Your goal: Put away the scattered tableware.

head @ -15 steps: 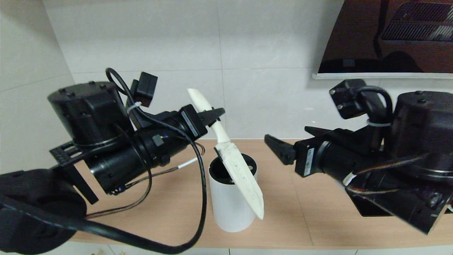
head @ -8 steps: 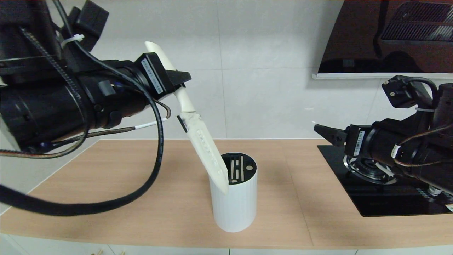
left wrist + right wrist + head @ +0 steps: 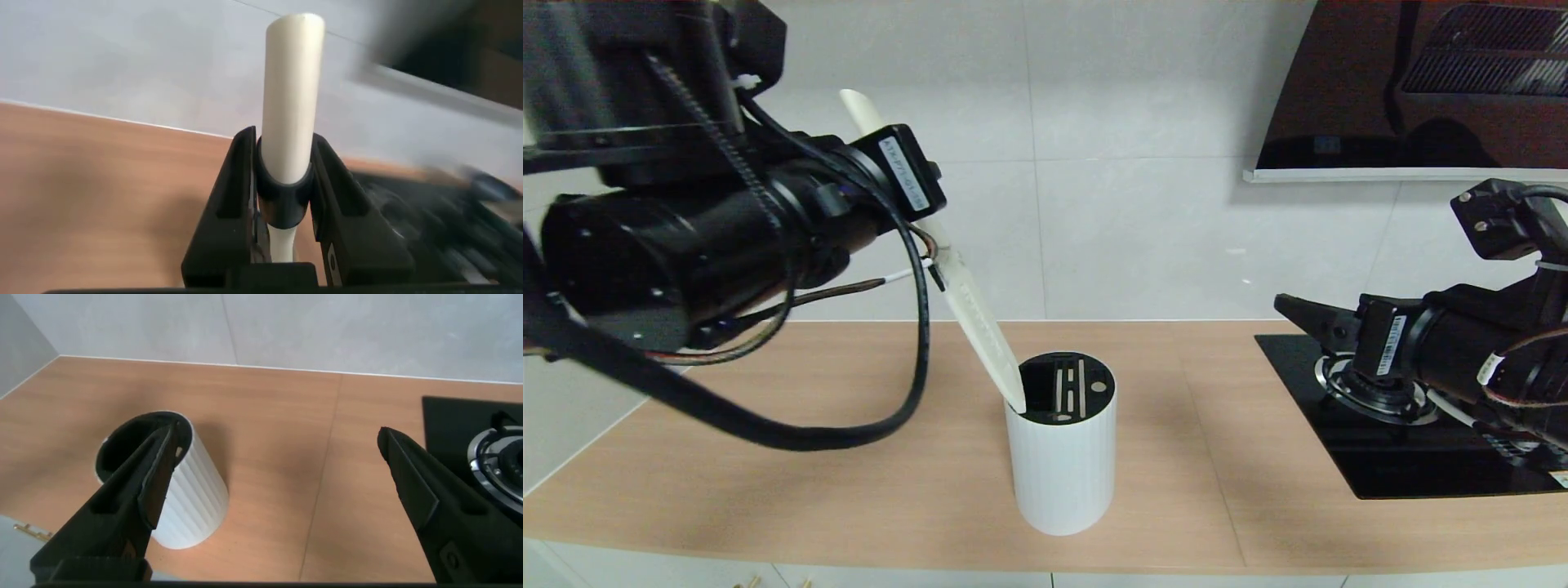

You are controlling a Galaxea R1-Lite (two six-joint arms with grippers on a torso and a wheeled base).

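A white ceramic knife (image 3: 970, 306) hangs blade down, its tip at the rim of the white cylindrical knife holder (image 3: 1063, 465). The holder's black top (image 3: 1068, 386) has slots. My left gripper (image 3: 920, 219) is shut on the knife's cream handle (image 3: 290, 106), above and left of the holder. My right gripper (image 3: 278, 482) is open and holds nothing; it hovers to the holder's right, over the hob's near edge (image 3: 1307, 314). The holder (image 3: 176, 494) stands upright on the wooden counter (image 3: 849, 474).
A black hob with a burner (image 3: 1380, 392) is set into the counter at the right. A dark range hood (image 3: 1421, 90) hangs on the tiled wall above it. Bare counter lies left and right of the holder.
The left arm has lifted the knife and swung it leftward, so its tip has risen from beside the holder's front wall to the holder's rim. The right arm has pulled back to the right.
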